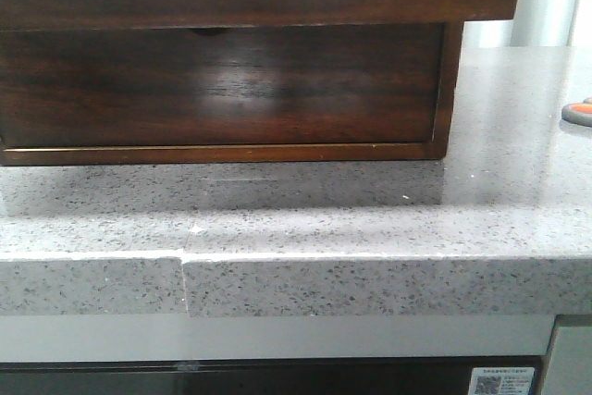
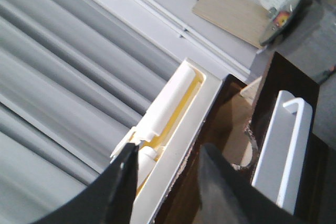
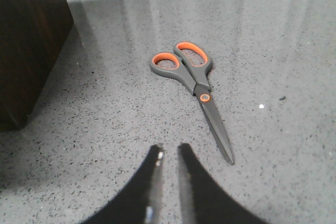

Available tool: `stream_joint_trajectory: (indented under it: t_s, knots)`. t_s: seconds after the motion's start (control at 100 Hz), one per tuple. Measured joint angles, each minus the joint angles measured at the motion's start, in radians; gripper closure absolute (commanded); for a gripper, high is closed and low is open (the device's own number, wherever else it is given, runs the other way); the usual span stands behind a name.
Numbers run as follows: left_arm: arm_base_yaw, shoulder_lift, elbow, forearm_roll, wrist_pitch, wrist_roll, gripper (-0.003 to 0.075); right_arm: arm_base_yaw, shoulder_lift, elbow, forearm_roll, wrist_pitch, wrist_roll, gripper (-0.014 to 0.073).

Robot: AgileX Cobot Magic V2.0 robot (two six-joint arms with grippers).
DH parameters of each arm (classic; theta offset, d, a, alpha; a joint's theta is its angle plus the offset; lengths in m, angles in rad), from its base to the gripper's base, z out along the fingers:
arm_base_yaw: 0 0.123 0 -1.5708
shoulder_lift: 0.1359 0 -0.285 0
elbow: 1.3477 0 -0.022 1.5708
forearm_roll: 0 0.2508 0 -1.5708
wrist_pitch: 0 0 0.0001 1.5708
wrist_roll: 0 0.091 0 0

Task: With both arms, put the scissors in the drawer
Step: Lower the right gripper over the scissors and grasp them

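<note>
The scissors (image 3: 191, 85) lie flat on the stone counter (image 1: 370, 219), well to the right of the wooden chest (image 1: 222, 62), whose drawer (image 1: 217, 90) sits shut. The right gripper (image 3: 169, 153) hovers near the blade tips with jaws almost closed, holding nothing; the left gripper (image 2: 168, 156) hangs open above the chest. Thin blades lying flush could slip from a pinch, and a shut drawer blocks any drop

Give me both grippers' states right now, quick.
Left gripper: open, holding nothing, above the dark reddish-brown wooden chest.
Right gripper: nearly closed, empty, short of the orange-and-grey scissors lying on the speckled grey stone counter.
</note>
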Motion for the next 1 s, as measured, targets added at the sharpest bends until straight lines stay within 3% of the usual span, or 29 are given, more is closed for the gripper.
stream_joint_trajectory:
  t_s: [0.08,0.15,0.65,1.0]
  knots:
    - [0.0,-0.032,-0.001,-0.025,0.004,0.0,0.05,0.012,0.066,-0.046,-0.032,0.01,-0.002,0.0259]
    - [0.0,-0.047,-0.001,-0.056,0.011,0.0,0.05,0.03,0.135,-0.096,-0.066,0.035,-0.002,0.0216]
    - [0.0,-0.051,-0.001,-0.12,0.032,0.0,0.05,0.069,0.75,-0.67,-0.122,0.43,-0.002,0.0217]
    - [0.0,-0.051,-0.001,-0.121,0.034,-0.001,0.05,0.067,0.988,-0.79,-0.141,0.479,-0.002,0.0217]
